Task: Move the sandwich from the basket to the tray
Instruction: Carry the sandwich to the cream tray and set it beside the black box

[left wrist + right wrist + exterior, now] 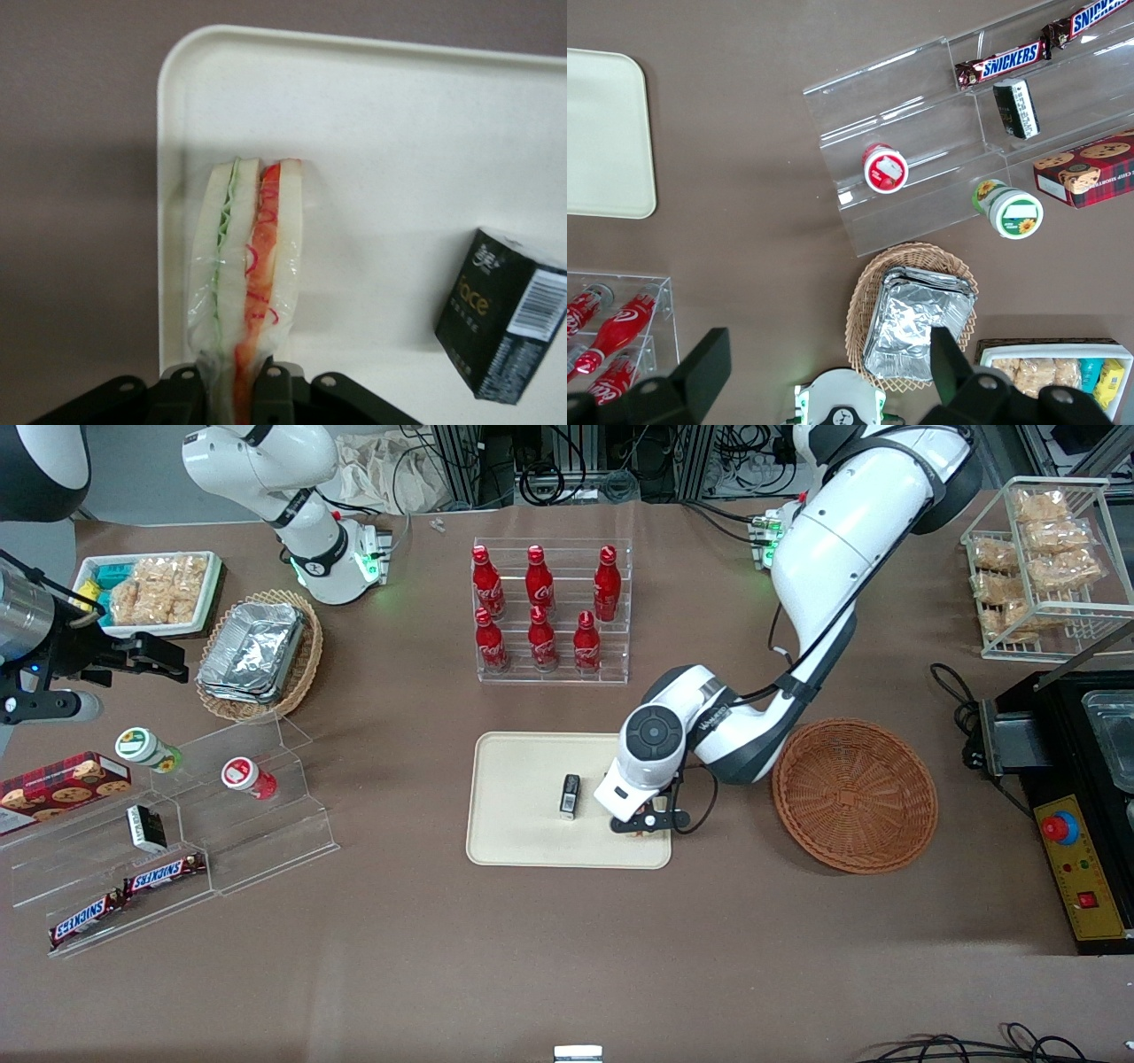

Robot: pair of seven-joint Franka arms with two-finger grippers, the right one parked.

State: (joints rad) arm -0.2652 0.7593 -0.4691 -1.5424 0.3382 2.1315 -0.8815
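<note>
The sandwich (248, 257), a plastic-wrapped wedge of pale bread with red-orange and green filling, is clamped on edge between my left gripper's fingers (275, 382). My left gripper (651, 821) is low over the cream tray (532, 815), at the tray's end nearest the reddish-brown wicker basket (855, 795). The wrist view shows the sandwich over the tray (399, 133), close to its rim. I cannot tell whether it touches the tray. In the front view the gripper hides the sandwich. The basket holds nothing.
A small black box (570, 795) lies on the tray beside the gripper, also in the wrist view (505, 319). A rack of red cola bottles (551, 611) stands farther from the front camera. A black gripper sits at the working arm's end.
</note>
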